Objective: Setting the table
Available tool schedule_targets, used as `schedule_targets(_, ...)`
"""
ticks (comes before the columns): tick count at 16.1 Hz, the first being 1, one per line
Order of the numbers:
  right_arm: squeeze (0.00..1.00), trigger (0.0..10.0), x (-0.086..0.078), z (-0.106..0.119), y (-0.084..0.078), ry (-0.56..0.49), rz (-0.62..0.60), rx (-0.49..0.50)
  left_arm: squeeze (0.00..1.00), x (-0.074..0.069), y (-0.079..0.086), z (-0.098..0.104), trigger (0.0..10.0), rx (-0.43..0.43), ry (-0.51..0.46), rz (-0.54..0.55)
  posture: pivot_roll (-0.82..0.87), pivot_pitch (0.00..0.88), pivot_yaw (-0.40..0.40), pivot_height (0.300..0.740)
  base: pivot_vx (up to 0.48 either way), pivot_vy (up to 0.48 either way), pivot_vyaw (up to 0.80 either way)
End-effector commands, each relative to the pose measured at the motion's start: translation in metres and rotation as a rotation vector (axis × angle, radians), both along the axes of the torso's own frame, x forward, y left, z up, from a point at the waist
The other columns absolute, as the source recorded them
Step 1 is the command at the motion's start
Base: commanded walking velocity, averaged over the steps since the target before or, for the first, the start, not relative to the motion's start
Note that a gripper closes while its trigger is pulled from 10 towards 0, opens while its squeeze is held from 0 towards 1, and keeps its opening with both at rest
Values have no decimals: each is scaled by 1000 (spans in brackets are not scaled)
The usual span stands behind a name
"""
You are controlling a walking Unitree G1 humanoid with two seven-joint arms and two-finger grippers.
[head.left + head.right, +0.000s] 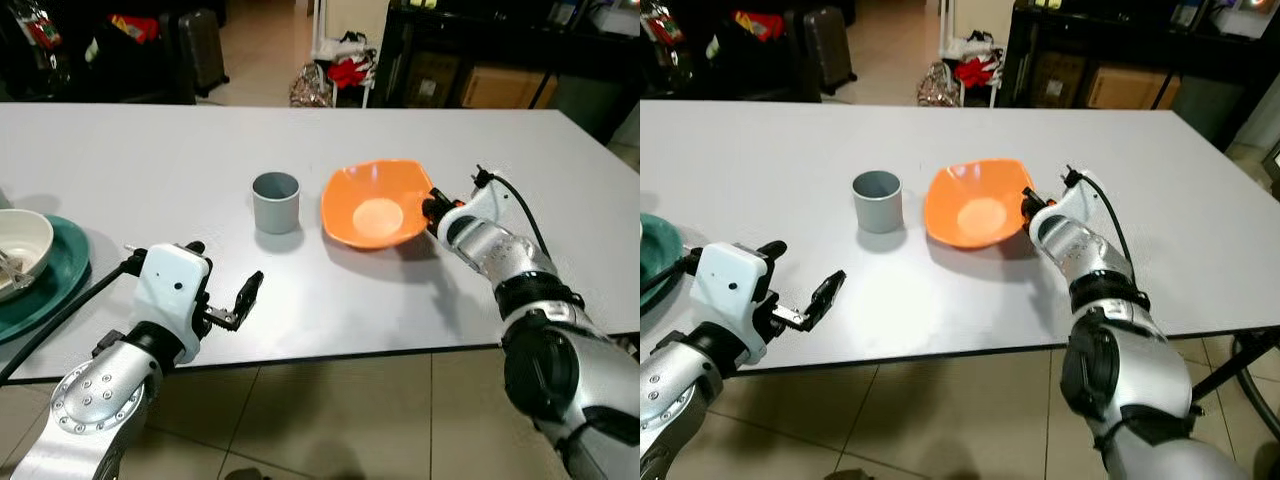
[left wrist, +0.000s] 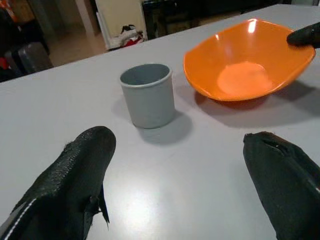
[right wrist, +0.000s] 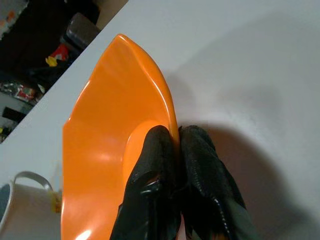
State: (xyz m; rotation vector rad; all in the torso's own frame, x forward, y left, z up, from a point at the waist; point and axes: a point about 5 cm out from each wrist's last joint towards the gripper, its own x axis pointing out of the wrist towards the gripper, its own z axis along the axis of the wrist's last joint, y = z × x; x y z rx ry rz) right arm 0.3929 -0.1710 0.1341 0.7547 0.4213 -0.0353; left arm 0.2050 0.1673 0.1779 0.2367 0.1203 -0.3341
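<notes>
Your orange bowl [image 1: 376, 204] is held just above the white table [image 1: 150, 160], a little right of centre and tipped slightly, its right rim raised. Your right gripper [image 3: 177, 150] is clamped on that rim: in the right wrist view one black finger lies inside the bowl and the other outside, pressed together with the thin orange edge between them. From the head camera you see the right arm reaching in from the table's near right edge, its wrist just beside the bowl. Just to the left of the bowl stands a grey cup [image 1: 276, 201], upright and open at the top, near the bowl but not touching it. Your left gripper [image 1: 232, 298] hovers over the near edge of the table, well short of the cup, with its two fingers [image 2: 75, 175] spread wide apart and nothing between them; the left wrist view looks past them at the cup and the bowl. Far off at the table's left edge lies a teal plate [image 1: 50, 290] with a white bowl [image 1: 25, 245] resting on it. Beyond the table you have dark furniture and some bags on a tiled floor.
</notes>
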Motion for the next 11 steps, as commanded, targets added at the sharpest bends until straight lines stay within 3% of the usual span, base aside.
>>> schedule_targets(1,0,10000,6,11,0,-45,-34,32,0,-2,-2,4,10000,12,-11,-14,197,26,-30,740,0,0,0)
schedule_targets(3,0,10000,6,8,7,-41,-78,66,0,-5,-2,3,10000,18,-2,-7,204,28,-35,740,0,0,0)
schedule_targets(7,0,10000,5,3,18,-25,-56,96,0,-5,-1,3,10000,23,-1,-2,211,21,-32,740,0,0,0)
schedule_targets(11,0,10000,5,1,19,-29,-81,120,0,0,-1,5,10000,32,-6,-17,201,12,-12,740,0,0,0)
